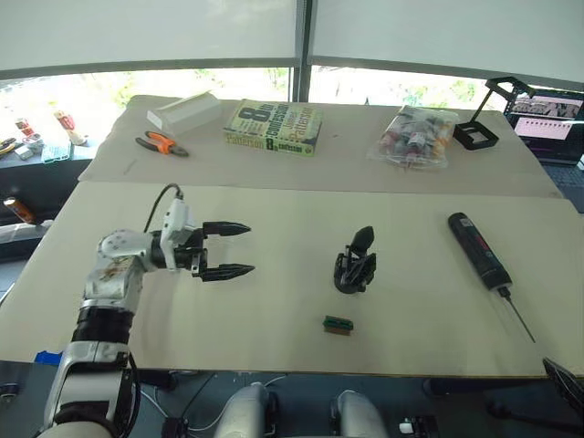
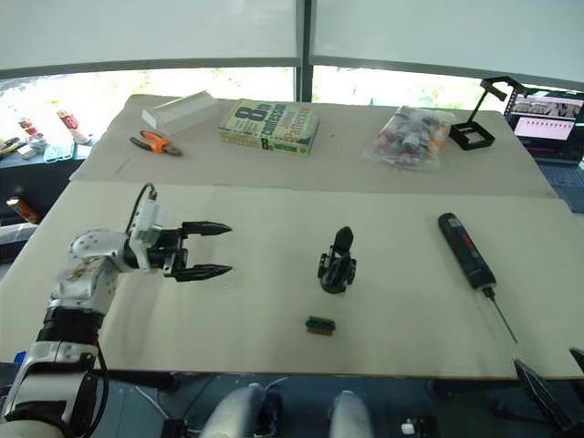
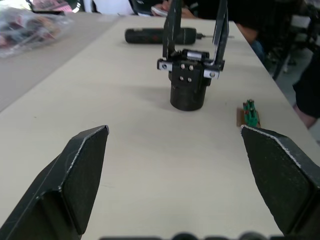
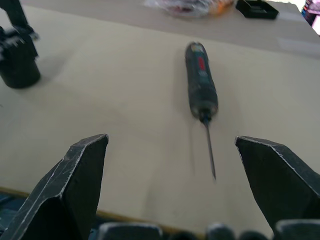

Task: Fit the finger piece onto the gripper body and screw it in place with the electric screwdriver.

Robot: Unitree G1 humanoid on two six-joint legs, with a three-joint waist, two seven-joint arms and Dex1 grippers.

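Note:
The gripper body (image 1: 355, 265) stands upright mid-table, a chunky black block with two pointed black fingers sticking up; it also faces me in the left wrist view (image 3: 188, 80). A loose finger piece is out of view. The electric screwdriver (image 1: 478, 250) lies at the right, its thin bit toward the front edge. My left gripper (image 1: 239, 248) hovers open well left of the gripper body, fingers pointing at it, nothing between them. My right gripper (image 4: 171, 139) is open and empty near the front edge, short of the screwdriver (image 4: 201, 85) and its bit.
A tiny green-topped block (image 1: 338, 323) lies in front of the gripper body. On the far table sit orange-handled pliers (image 1: 161, 143), a white box (image 1: 185, 110), a book (image 1: 274, 126), a clear bag (image 1: 417, 135), a black stand (image 1: 476, 134) and a laptop (image 1: 547, 123).

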